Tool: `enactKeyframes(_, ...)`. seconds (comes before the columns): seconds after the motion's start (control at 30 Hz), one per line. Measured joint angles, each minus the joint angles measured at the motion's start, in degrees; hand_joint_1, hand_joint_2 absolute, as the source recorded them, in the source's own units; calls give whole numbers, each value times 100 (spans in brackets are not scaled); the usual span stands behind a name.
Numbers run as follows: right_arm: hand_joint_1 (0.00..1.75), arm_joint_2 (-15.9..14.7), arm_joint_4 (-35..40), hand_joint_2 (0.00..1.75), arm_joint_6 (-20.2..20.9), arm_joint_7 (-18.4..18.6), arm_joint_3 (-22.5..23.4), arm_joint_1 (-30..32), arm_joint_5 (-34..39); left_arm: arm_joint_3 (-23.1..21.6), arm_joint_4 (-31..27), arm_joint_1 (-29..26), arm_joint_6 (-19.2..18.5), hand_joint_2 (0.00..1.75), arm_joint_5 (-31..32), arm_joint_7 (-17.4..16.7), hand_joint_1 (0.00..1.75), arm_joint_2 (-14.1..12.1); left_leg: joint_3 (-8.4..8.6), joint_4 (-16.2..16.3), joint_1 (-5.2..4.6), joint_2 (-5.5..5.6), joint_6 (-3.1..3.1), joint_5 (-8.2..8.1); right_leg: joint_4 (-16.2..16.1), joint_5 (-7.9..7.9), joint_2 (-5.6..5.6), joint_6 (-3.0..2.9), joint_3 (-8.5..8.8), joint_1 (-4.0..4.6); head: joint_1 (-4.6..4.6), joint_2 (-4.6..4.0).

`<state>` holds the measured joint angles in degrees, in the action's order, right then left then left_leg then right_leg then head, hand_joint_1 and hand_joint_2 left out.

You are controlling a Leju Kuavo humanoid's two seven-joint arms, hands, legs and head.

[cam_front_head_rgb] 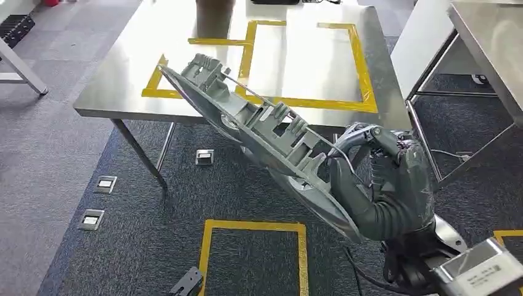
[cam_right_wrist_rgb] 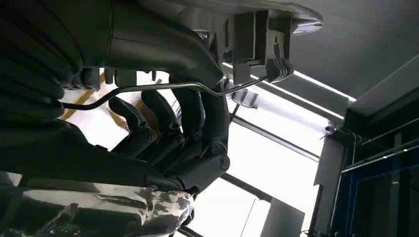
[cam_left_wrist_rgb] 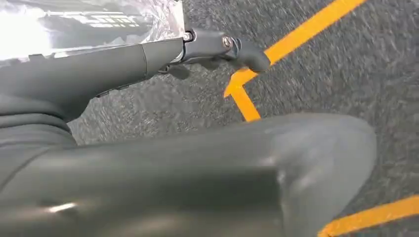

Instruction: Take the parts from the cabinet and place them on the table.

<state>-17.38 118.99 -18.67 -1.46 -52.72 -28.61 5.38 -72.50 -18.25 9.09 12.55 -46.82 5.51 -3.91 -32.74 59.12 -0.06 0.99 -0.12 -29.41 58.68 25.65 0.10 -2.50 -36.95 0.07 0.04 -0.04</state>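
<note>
A long grey plastic part (cam_front_head_rgb: 259,123) with ribs, clips and a thin metal rod hangs tilted in the air. Its upper end reaches over the near edge of the steel table (cam_front_head_rgb: 308,61), and its lower end sits in my right hand (cam_front_head_rgb: 382,185). That hand grips the part from the right side, below the table's front right corner. In the right wrist view my dark fingers (cam_right_wrist_rgb: 197,113) curl around the part (cam_right_wrist_rgb: 257,39), with the rod (cam_right_wrist_rgb: 163,89) crossing them. My left hand (cam_left_wrist_rgb: 99,74) hangs over grey carpet and holds nothing, thumb and finger apart.
Yellow tape (cam_front_head_rgb: 364,74) marks a rectangle on the table top. A second steel table (cam_front_head_rgb: 493,43) stands to the right. Floor sockets (cam_front_head_rgb: 105,184) and a yellow taped square (cam_front_head_rgb: 253,225) lie on the carpet in front. A brown object (cam_front_head_rgb: 214,6) stands at the table's far edge.
</note>
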Motion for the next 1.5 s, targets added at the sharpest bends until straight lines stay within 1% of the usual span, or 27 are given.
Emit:
enactKeyframes(0.07,175,6,-9,175,0,0,-2,-12,0,0,0,-3,0,175,2,2,0,7,-126,321,22,-10,-44,-226,-76,-5,-16,-3,98,-23,-53,0)
enactKeyframes(0.13,175,9,-31,175,0,-9,-7,-16,11,0,2,-9,0,175,0,-7,0,-4,-527,1221,48,-11,-90,-600,-74,18,-21,-19,139,-40,-70,0)
enactKeyframes(0.17,175,9,-42,175,0,-11,-9,-16,17,0,4,-21,0,175,0,-9,0,-13,-694,1529,62,-11,-124,-664,-72,37,-20,-13,153,-49,-77,0)
enactKeyframes(0.2,175,9,-50,175,0,-11,-13,-16,17,0,4,-29,0,175,0,-11,0,-20,-767,1603,81,-12,-158,-594,-65,51,-13,1,168,-63,-76,0)
enactKeyframes(0.23,175,9,-57,175,0,-11,-18,-17,20,0,4,-28,0,175,2,-13,0,-24,-728,1446,106,-15,-199,-384,-50,76,-3,29,189,-85,-77,0)
enactKeyframes(0.3,175,20,-66,175,2,-11,-28,-23,24,0,4,-21,0,175,2,-15,0,-28,-366,535,168,-41,-267,233,16,154,2,99,244,-137,-88,0)
enactKeyframes(0.33,175,26,-66,175,2,-11,-28,-33,24,0,4,-22,0,175,2,-15,0,-31,-236,231,185,-43,-312,296,45,199,2,145,259,-140,-96,0)
enactKeyframes(0.37,175,28,-66,175,2,-20,-31,-55,26,2,4,-20,-2,175,0,-18,0,-22,-211,192,134,-37,-295,249,86,212,16,178,251,-106,-138,0)
enactKeyframes(0.4,175,35,-66,175,4,-22,-31,-88,26,2,4,-2,-2,175,2,-22,0,-26,-110,62,141,-35,-176,134,99,203,23,215,208,-103,-149,0)
enactKeyframes(0.53,175,44,-68,175,7,-20,-33,-116,26,2,7,-17,-9,175,2,-24,0,-28,-126,37,154,-15,10,177,122,250,8,318,180,-126,-103,0)
enactKeyframes(0.57,175,44,-68,175,7,-20,-33,-136,26,2,7,-10,-9,175,2,-22,0,-31,-124,37,152,-14,47,174,337,376,5,323,75,-127,-68,0)
enactKeyframes(0.63,175,44,-70,175,7,-20,-33,-155,26,4,7,-4,-7,175,2,-17,0,-31,-124,38,129,-16,102,161,1227,752,5,334,-383,-126,-11,0)
enactKeyframes(0.7,175,44,-77,175,9,-20,-37,-155,28,2,7,-15,-11,175,2,-18,0,-31,-114,43,94,-15,125,145,1833,858,4,321,-748,-124,2,0)
enactKeyframes(0.77,175,44,-83,175,13,-17,-42,-161,28,4,7,-15,-11,175,2,-15,0,-31,-72,43,52,2,155,119,1417,432,7,232,-625,-89,9,0)
enactKeyframes(0.83,175,44,-83,175,17,-19,-44,-185,31,7,7,-7,-9,175,2,-13,0,-28,-11,42,19,18,152,78,435,-111,13,81,-202,-12,22,0)
enactKeyframes(0.87,175,46,-83,175,17,-20,-44,-196,33,7,4,-10,-9,175,2,-13,0,0,-23,36,17,16,135,64,291,-31,0,-11,-98,20,2,0)
enactKeyframes(1.0,175,57,-85,175,31,-37,-48,-233,44,9,9,-6,-15,175,2,-15,0,2,-37,9,38,2,19,56,81,2,15,-17,-42,66,31,0)
enactKeyframes(1.03,175,66,-87,175,35,-42,-48,-232,48,13,11,5,-11,175,2,-18,0,-9,-63,34,46,-1,-4,-6,-35,-36,-5,6,41,-21,31,2)
enactKeyframes(1.07,175,72,-94,175,42,-44,-50,-241,57,13,11,2,-11,175,2,-11,0,2,-71,140,35,-9,-47,-76,-95,-35,-5,1,100,-8,11,-2)
enactKeyframes(1.13,175,83,-103,175,42,-50,-55,-260,77,15,11,13,-7,175,7,-20,0,-2,-376,857,62,-12,-96,-448,-99,-18,-21,-23,148,-17,-42,0)
enactKeyframes(1.2,175,90,-127,175,42,-59,-68,-259,76,17,15,-6,-7,175,9,-28,0,-15,-692,1462,89,-14,-144,-596,-86,8,-19,-29,163,-18,-55,0)
enactKeyframes(1.27,175,90,-138,175,46,-59,-92,-259,85,20,17,-8,-9,175,18,-42,0,-26,-673,1246,122,-26,-192,-251,-33,60,-2,9,179,-45,-55,0)
enactKeyframes(1.33,175,92,-138,175,52,-59,-96,-260,94,20,17,-2,-11,175,22,-42,0,-33,-322,369,156,-41,-234,309,50,141,2,74,206,-85,-63,0)
enactKeyframes(1.37,175,92,-140,175,52,-66,-96,-261,94,20,17,0,-15,175,24,-44,0,-28,-273,281,140,-36,-249,206,65,170,7,109,204,-86,-63,0)
enactKeyframes(1.4,175,103,-140,175,52,-72,-98,-273,96,20,17,4,-18,175,33,-46,0,-31,-201,137,116,-26,-203,194,125,186,19,145,170,-49,-101,0)
enactKeyframes(1.43,175,105,-140,175,52,-87,-96,-276,96,20,17,13,-20,175,37,-59,0,-28,-180,123,112,-28,-90,137,125,166,22,186,137,-45,-98,0)
enactKeyframes(1.5,175,105,-146,175,57,-85,-101,-276,98,22,17,0,-20,175,46,-59,0,-31,-201,123,94,-17,-25,142,94,147,7,218,142,-54,-64,2)
